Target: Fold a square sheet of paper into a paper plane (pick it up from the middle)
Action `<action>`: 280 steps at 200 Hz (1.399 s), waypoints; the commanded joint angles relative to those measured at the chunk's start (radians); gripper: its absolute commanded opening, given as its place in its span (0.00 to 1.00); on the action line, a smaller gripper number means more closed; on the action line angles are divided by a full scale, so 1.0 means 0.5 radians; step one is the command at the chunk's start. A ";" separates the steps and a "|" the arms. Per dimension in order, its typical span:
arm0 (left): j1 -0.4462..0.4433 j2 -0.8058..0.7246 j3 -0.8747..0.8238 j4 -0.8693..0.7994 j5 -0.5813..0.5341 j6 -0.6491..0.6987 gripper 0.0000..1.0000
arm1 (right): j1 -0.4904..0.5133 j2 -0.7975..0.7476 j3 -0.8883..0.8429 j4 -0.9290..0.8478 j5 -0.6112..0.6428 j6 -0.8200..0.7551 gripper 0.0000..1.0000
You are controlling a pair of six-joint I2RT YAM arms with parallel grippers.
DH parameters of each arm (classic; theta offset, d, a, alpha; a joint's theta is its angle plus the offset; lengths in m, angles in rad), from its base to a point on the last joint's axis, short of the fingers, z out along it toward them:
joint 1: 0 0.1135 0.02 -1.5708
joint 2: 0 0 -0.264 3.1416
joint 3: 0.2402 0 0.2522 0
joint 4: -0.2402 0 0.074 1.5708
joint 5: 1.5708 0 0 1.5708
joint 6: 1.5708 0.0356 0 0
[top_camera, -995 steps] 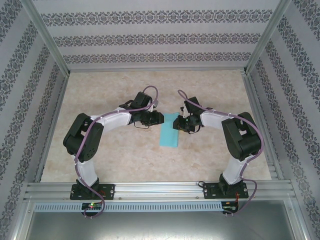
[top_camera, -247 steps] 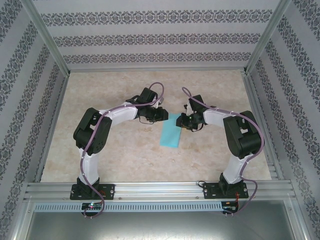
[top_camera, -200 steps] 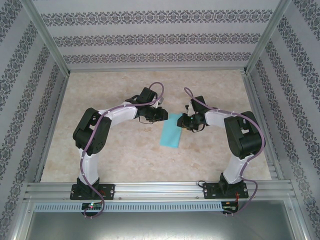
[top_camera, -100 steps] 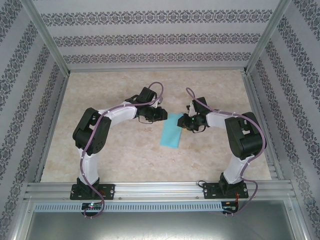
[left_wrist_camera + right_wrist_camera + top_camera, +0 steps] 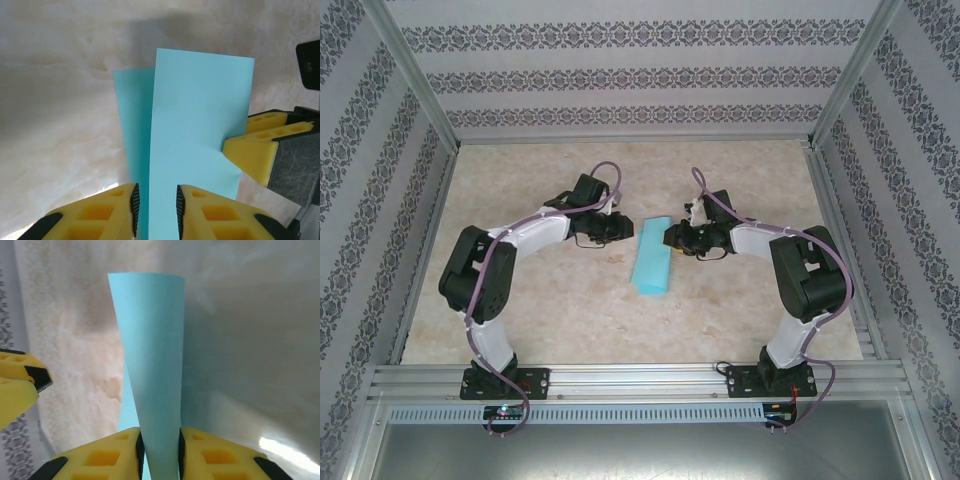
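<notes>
Found folded square sheet of paper (image 5: 653,263) mid-tabletop (image 5: 560,320), left hand (image 5: 156,212) clear of its left edge, right hand (image 5: 161,450) clamped on its right edge.

Matt paper sheet (image 5: 197,130) — marbled table (image 5: 560,310)

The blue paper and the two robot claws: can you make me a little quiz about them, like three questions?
1. True or false: the blue paper lies flat on the table.
2. Which holds the paper: A) left gripper, B) right gripper, C) both?
3. What colour are the gripper fingers?

Key: 1. False: it is folded over and lifted. 2. B, the right gripper only. 3. Yellow.
</notes>
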 commanded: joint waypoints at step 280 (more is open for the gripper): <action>0.028 0.035 -0.145 0.150 0.088 -0.022 0.30 | 0.303 0.307 0.604 -0.967 0.708 -0.674 0.35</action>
